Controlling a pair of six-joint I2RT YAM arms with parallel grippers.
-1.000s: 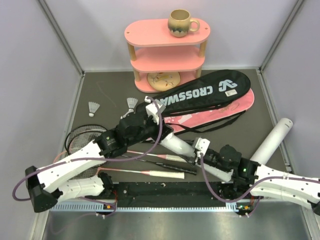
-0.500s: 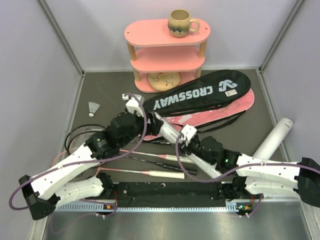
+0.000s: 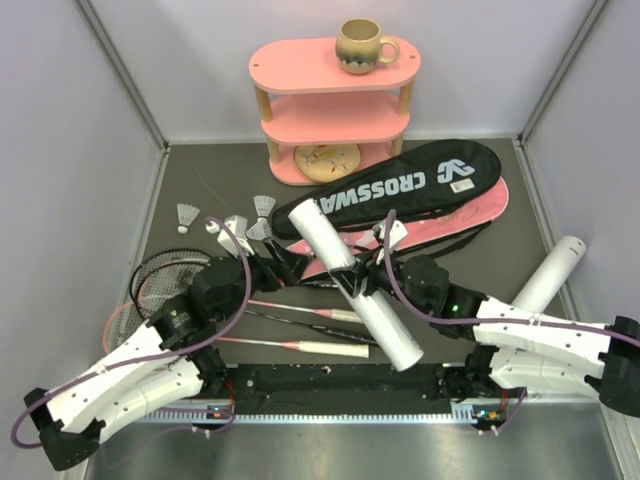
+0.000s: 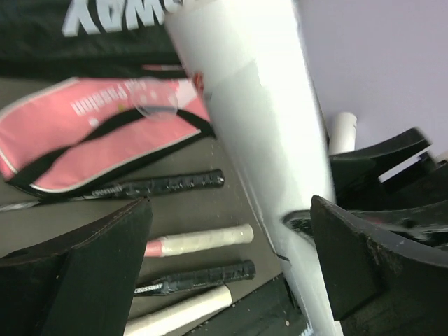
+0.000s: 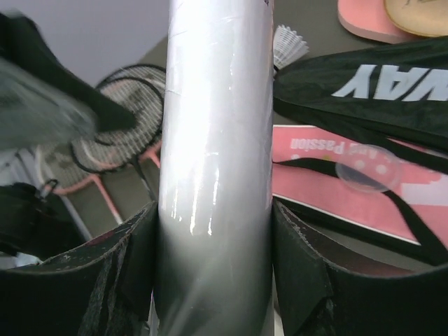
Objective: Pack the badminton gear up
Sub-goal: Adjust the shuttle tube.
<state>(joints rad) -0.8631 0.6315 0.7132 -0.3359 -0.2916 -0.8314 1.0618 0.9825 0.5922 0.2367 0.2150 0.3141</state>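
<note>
A white tube [image 3: 357,288] slants above the table with my right gripper [image 3: 366,280] shut on its middle; in the right wrist view the tube [image 5: 217,154] fills the gap between both pads of that gripper [image 5: 213,206]. My left gripper [image 3: 288,263] stands open just left of the tube. In its wrist view the tube [image 4: 259,126] passes beyond the open gripper's fingertips close to the right finger [image 4: 364,259], ungripped. The black CROSSWAY bag [image 3: 400,185] lies on the pink bag [image 3: 445,225]. Rackets [image 3: 165,285] lie at the left, handles [image 3: 330,348] towards the right. Two shuttlecocks [image 3: 186,217] [image 3: 264,207] stand behind them.
A second white tube [image 3: 545,275] lies at the right by the wall. The pink three-tier shelf [image 3: 335,110] stands at the back with a beige mug [image 3: 360,45] on top and a round wooden disc [image 3: 328,157] at its foot. Walls close in both sides.
My left gripper opened and drew back to the left. The right gripper kept its hold and shifted up and left, so the tube now shows along its whole length.
</note>
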